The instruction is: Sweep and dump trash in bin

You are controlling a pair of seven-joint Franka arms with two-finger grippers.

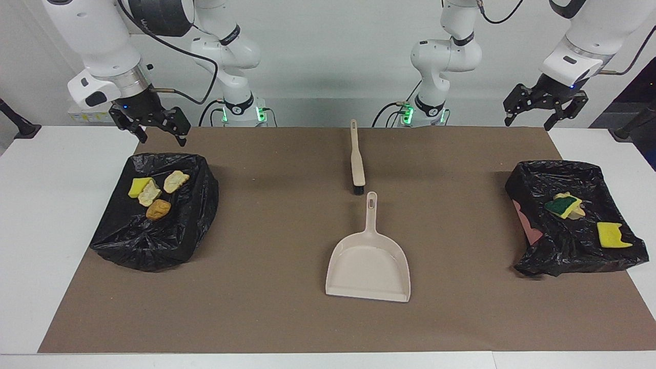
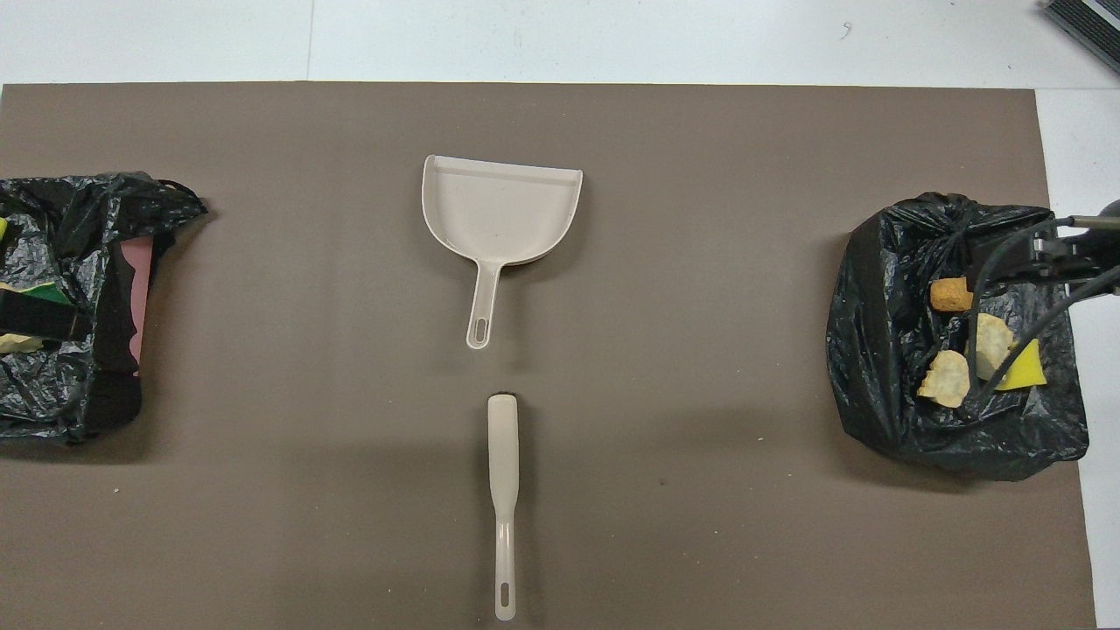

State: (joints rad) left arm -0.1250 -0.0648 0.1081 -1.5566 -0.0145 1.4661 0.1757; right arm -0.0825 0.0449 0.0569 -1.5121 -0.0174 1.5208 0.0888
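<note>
The trash lies in two black-bagged bins. The bin (image 1: 154, 241) at the right arm's end holds a yellow sponge piece (image 1: 137, 187), two pale chunks (image 1: 176, 180) and a brown lump (image 1: 158, 209). These show again as scraps (image 2: 947, 381) in the overhead view. The bin (image 1: 564, 246) at the left arm's end holds a green-backed sponge (image 1: 561, 205) and a yellow sponge (image 1: 611, 236). My right gripper (image 1: 161, 137) hangs open over its bin's edge, holding nothing. My left gripper (image 1: 528, 123) is open and empty, raised high by the other bin.
A beige dustpan (image 1: 369, 266) lies mid-table, handle toward the robots. A beige brush (image 1: 356, 159) lies in line with it, nearer to the robots. Both rest on a brown mat (image 1: 266, 230). In the overhead view the dustpan (image 2: 499, 210) sits farther out than the brush (image 2: 503, 490).
</note>
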